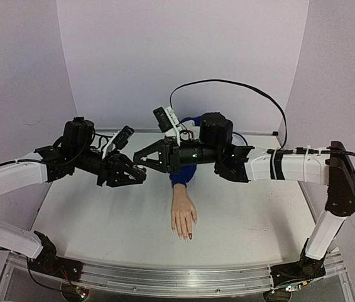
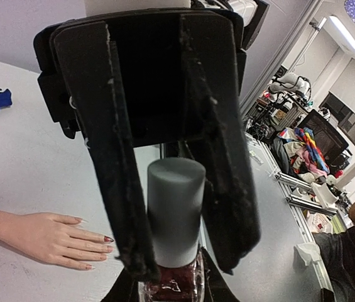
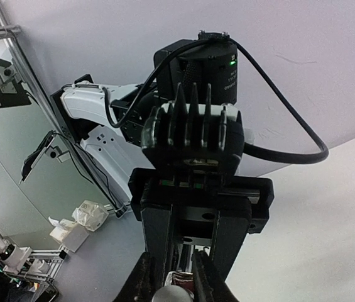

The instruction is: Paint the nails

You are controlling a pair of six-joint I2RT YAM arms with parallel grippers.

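The left gripper (image 2: 186,261) is clamped on the dark-red glass of the bottle (image 2: 172,284), held above the table (image 1: 102,220). The right gripper (image 3: 172,284) faces it, with its fingers at the grey cap. On the table below, the mannequin hand (image 1: 183,217) lies palm down. Its nails (image 2: 109,239) point towards the arm bases, and one is dark red.

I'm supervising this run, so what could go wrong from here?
If the left gripper lets the polish bottle slip while the right gripper turns the cap, polish could spill on the table. The mannequin hand lies apart from it, so carried polish may drip on skin or sleeve.
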